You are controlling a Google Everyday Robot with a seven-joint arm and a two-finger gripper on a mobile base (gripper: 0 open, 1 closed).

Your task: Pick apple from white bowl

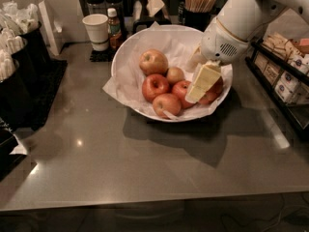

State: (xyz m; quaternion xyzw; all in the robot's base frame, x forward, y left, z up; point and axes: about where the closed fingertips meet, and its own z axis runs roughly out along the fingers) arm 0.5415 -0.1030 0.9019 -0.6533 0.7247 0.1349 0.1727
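The white bowl (117, 62), wide and lined with crinkled white paper, stands at the back middle of the grey counter. The apple (153, 62), the largest one, red with yellowish patches, lies at the bowl's back left. Four smaller red apples (166, 104) and a small yellow-green apple (175, 75) lie beside it. My gripper (195, 93), cream-coloured, reaches down into the bowl's right side from the white arm (231, 25). It is over the right-hand red apples and partly hides one (213, 92). It is to the right of the large apple and apart from it.
A white paper cup (96, 31) and a small sauce bottle (113, 28) stand behind the bowl on the left. A holder of stir sticks (198, 3) is behind it. A black rack of packets (282, 81) lines the right edge. Black organisers (21, 76) fill the left.
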